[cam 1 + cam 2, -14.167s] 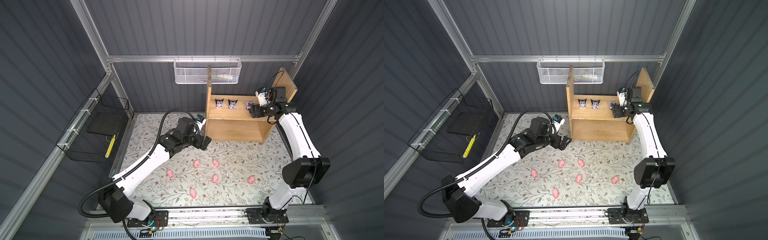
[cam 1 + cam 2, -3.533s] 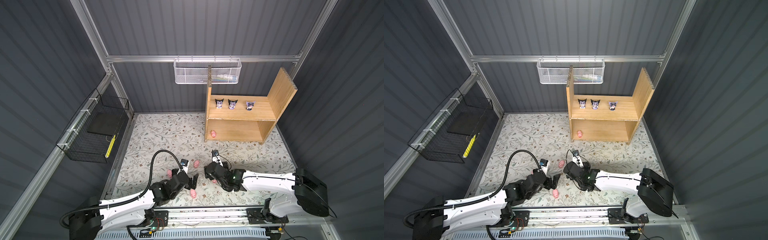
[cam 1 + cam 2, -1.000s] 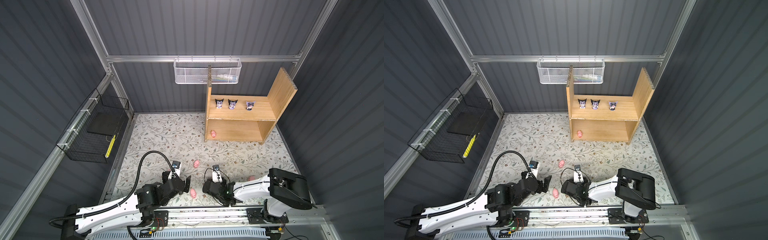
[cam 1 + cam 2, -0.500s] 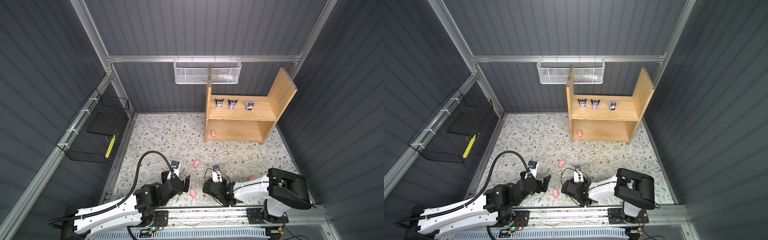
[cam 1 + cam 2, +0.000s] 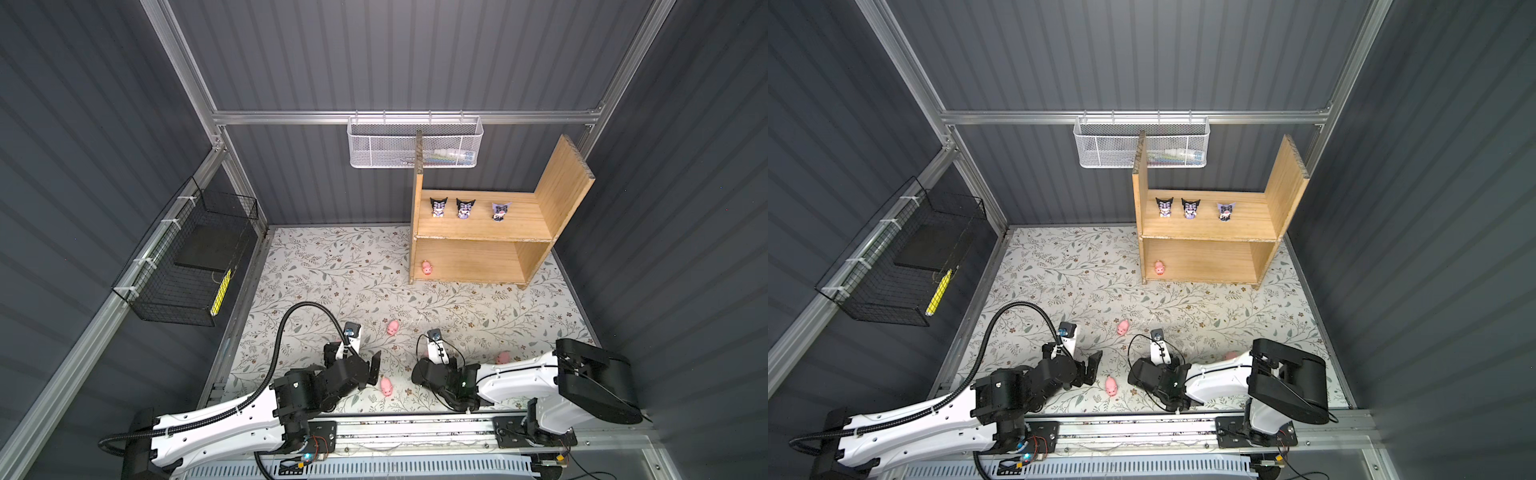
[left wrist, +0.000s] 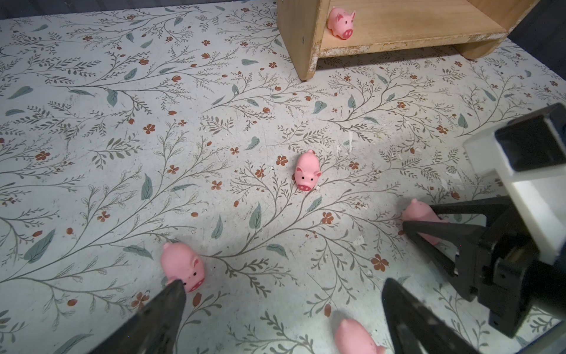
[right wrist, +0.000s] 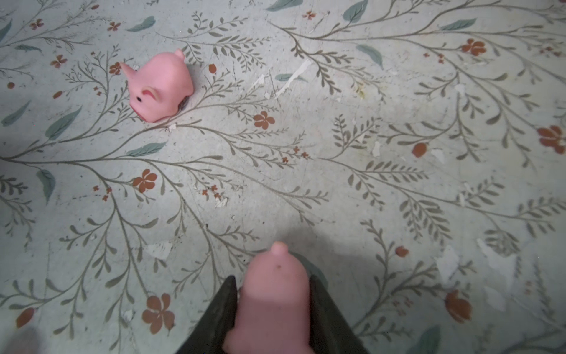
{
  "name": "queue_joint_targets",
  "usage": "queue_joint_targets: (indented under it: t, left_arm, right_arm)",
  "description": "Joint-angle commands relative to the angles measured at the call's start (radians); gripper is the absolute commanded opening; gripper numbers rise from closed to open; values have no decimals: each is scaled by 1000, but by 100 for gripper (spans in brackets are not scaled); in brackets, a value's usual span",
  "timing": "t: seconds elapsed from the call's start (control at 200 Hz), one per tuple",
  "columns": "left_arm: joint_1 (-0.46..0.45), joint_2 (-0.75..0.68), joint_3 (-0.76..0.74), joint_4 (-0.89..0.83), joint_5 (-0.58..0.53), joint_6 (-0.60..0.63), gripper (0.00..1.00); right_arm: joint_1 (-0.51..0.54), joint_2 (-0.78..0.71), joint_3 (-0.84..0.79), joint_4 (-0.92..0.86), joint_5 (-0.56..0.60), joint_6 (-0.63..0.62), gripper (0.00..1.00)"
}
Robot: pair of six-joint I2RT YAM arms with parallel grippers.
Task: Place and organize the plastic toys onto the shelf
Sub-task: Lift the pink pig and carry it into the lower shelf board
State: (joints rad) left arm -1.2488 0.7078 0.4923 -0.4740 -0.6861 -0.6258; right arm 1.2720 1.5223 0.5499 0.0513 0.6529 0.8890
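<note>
While the left black parallel gripper [image 6: 281, 291] hangs wide open and empty over the floral-print mat [image 6: 92, 153], the right black parallel gripper [image 7: 272, 280] is clamped on a small pink plastic pig [image 7: 274, 306] at the mat's front edge. Lift straight up before travelling, then set it on the lower level of the light wooden shelf [image 5: 561, 187], beside the one pink pig [image 5: 427, 268] there
</note>
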Motion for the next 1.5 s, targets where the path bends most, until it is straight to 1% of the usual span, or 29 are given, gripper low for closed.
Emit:
queue_joint_targets:
  t: [0.0,0.13,0.22,0.485,0.59,0.74,0.881,1.066,1.281,1.496]
  left_arm:
    - [-4,7,-14,11,-15,-6,100]
    - [-5,8,-16,13,-12,-8,100]
    - [-4,2,-20,16,-12,-7,100]
    - [-5,7,-21,42,-12,13,100]
    - [-5,26,-23,65,-10,22,100]
    - [-5,60,-38,126,-9,47,100]
    - [-5,92,-44,189,5,83,100]
    - [-4,140,-20,229,9,124,100]
    - [-5,199,-1,276,-12,177,100]
    - [-4,192,-28,354,-24,217,100]
  right_arm:
    - [-14,-24,-7,-41,-4,-30,30]
    - [-34,-69,-7,-49,-3,-65,30]
    - [-68,-104,-7,-51,-2,-104,30]
    - [-249,-193,9,-34,-65,-253,31]
    - [-320,-204,32,-27,-86,-305,31]
    - [-431,-195,79,-19,-132,-348,31]
    - [-527,-157,127,10,-185,-390,31]
    - [-625,-54,240,24,-264,-474,30]
    - [-696,88,384,19,-331,-556,29]
    - [-727,205,493,-6,-347,-608,29]
